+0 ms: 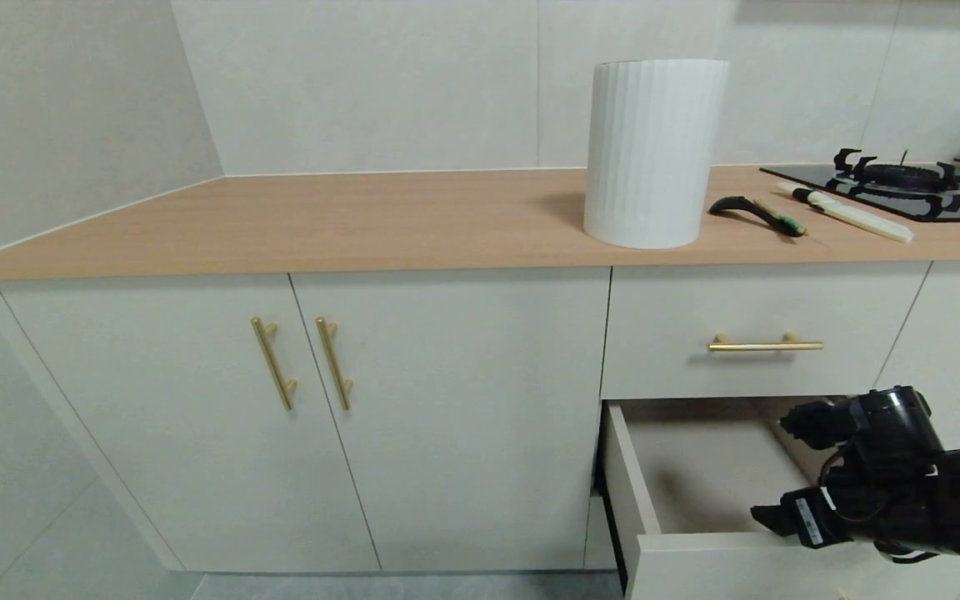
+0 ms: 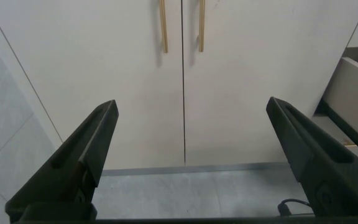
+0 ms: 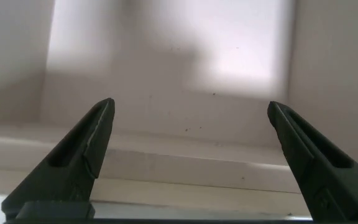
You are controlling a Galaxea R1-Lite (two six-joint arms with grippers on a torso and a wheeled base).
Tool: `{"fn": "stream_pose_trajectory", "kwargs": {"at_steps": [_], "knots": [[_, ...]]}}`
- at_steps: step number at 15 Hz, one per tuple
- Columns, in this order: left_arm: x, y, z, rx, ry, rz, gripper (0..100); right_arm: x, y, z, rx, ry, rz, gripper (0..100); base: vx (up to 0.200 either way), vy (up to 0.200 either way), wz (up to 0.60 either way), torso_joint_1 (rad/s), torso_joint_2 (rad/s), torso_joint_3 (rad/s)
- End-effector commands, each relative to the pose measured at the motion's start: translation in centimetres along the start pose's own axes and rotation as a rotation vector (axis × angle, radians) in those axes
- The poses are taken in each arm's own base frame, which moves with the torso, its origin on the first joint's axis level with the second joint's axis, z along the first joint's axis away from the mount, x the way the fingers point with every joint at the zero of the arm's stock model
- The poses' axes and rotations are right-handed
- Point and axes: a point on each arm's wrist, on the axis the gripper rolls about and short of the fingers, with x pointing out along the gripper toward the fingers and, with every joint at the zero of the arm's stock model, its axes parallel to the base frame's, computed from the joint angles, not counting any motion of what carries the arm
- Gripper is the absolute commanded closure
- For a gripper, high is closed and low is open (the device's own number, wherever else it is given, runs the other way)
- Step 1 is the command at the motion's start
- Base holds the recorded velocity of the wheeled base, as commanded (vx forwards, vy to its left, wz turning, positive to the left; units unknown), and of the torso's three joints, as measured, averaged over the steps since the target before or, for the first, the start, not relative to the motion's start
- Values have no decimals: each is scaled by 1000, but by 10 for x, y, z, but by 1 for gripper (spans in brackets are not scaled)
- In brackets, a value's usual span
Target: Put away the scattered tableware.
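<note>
One black spoon (image 1: 745, 208), one white utensil (image 1: 857, 217), one open drawer (image 1: 632, 475)

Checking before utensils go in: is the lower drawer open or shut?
Open. The lower drawer is pulled out from the cabinet, its inside showing; the upper drawer sits flush.

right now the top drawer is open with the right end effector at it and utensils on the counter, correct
No: the head view shows the lower drawer open; the top drawer is shut. The right end effector is at the open one, and the utensils lie on the counter.
</note>
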Motion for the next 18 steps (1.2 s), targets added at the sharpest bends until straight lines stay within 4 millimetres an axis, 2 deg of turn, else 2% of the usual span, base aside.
{"fn": "stream_pose_trajectory", "kwargs": {"at_steps": [1,7,10,13,14,16,18], "knots": [[0,0,0,0,0,-1,0,-16,2,1,-37,-14,7,0,0,0,0,0,0,0],[0,0,0,0,0,-1,0,-57,16,-16,-186,150,71,0,0,0,0,0,0,0],[0,0,0,0,0,-1,0,-64,17,-17,-202,175,79,0,0,0,0,0,0,0],[0,0,0,0,0,1,0,-70,16,-9,-186,121,77,0,0,0,0,0,0,0],[0,0,0,0,0,-1,0,-82,12,5,-115,39,70,0,0,0,0,0,0,0],[0,0,0,0,0,1,0,-97,9,15,-25,-41,92,0,0,0,0,0,0,0],[0,0,0,0,0,1,0,-104,1,20,7,-83,78,0,0,0,0,0,0,0]]}}
